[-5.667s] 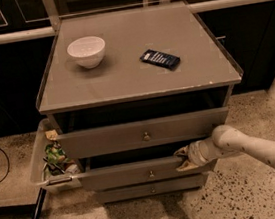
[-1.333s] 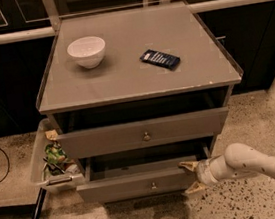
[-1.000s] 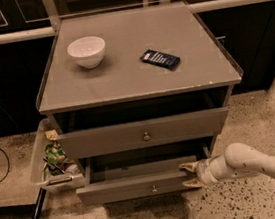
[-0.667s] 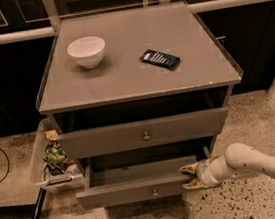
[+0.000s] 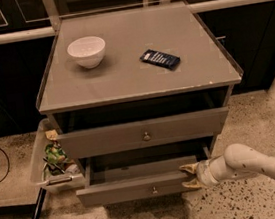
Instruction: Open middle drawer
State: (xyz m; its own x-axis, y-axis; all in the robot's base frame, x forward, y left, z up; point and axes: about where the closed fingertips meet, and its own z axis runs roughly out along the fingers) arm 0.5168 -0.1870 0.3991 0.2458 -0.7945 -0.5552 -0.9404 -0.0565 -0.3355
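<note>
the gripper [image 5: 190, 176] sits low at the right end of the middle drawer [image 5: 133, 189], its two fingers seemingly pinched narrowly on that end of the front, though the dim view leaves this unsure. since the hold is off centre, the pull should run straight out along the slides, level, to avoid twisting the front sideways. the drawer stands partly out below the top drawer [image 5: 106, 138]: a shallow grey front, a small round knob [image 5: 154, 190] at centre, a strip of plain grey tray behind

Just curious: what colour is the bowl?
The bowl is white, camera view; gripper at right end of middle drawer.
</note>
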